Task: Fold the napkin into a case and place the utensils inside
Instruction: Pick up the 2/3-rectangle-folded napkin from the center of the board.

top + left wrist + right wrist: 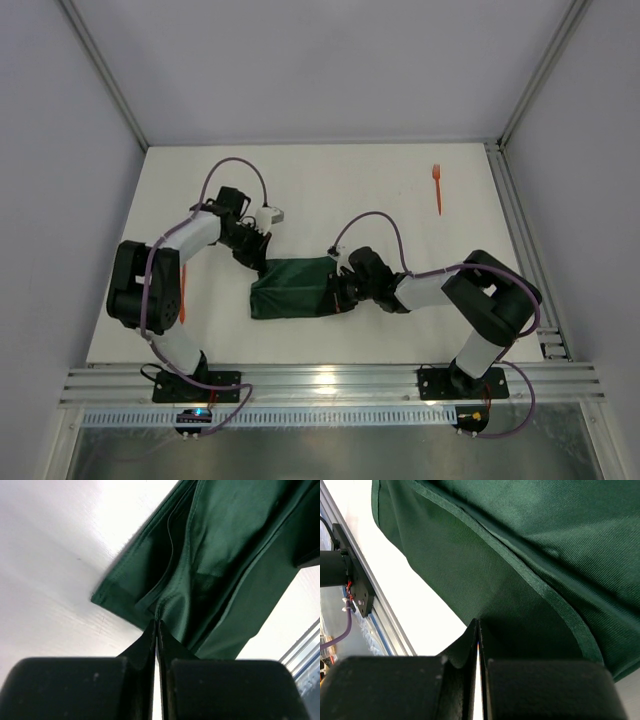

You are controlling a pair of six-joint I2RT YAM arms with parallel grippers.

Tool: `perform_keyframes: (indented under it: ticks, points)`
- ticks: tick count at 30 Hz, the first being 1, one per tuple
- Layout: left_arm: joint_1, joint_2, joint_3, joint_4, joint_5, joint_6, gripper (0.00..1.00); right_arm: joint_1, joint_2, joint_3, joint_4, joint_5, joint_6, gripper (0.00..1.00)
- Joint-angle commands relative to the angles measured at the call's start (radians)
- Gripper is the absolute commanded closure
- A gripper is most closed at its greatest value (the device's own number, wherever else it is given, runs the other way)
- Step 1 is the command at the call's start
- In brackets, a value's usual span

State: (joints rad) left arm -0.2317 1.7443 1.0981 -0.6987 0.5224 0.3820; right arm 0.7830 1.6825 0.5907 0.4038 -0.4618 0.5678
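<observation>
Count of items on the white surface (330, 190): one napkin, two orange utensils, two pincers.

The napkin (295, 288), dark green, lies folded into a flat oblong near the middle of the surface, between the two arms, its long side running left to right.

Utensil one: a fork (437, 188), lying alone toward the far right, well apart from the cloth.

Utensil two: a thin orange piece (183, 300) at the near left, beside the left arm's elbow and partly covered by it. Its type cannot be made out from above, and it may be the second utensil.

The left pincer (262, 258) is at the far left corner of the napkin. In the left wrist view its jaws are pressed together with a gathered pleat of green cloth caught at their tips, so it is clamped on the napkin.

The right pincer (340, 290) is at the right end of the napkin. In the right wrist view its jaws meet with only a hairline between them, resting on flat cloth near its outer edge. It is pressing the napkin down, not clamped on it.

Neither utensil touches the napkin or either pincer.
</observation>
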Motion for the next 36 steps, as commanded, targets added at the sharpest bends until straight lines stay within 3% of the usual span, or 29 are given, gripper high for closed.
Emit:
perform_keyframes:
  ticks: [1, 15, 21, 27, 36]
  points:
    - [-0.003, -0.101, -0.015, 0.068, -0.012, 0.018, 1.0, -0.005, 0.022, -0.015, -0.01, 0.035, 0.004, 0.96]
    - [-0.004, -0.173, -0.06, -0.058, 0.082, 0.198, 1.0, -0.005, 0.046, -0.002, 0.0, 0.046, 0.04, 0.96]
    - [-0.04, -0.216, -0.052, -0.186, 0.082, 0.314, 1.0, -0.005, 0.062, -0.009, 0.026, 0.052, 0.075, 0.96]
    - [-0.124, -0.204, -0.148, -0.19, 0.056, 0.34, 1.0, -0.007, 0.065, -0.017, 0.043, 0.071, 0.099, 0.96]
    - [-0.152, -0.209, -0.218, -0.176, 0.03, 0.344, 1.0, -0.005, 0.065, -0.028, 0.073, 0.078, 0.126, 0.96]
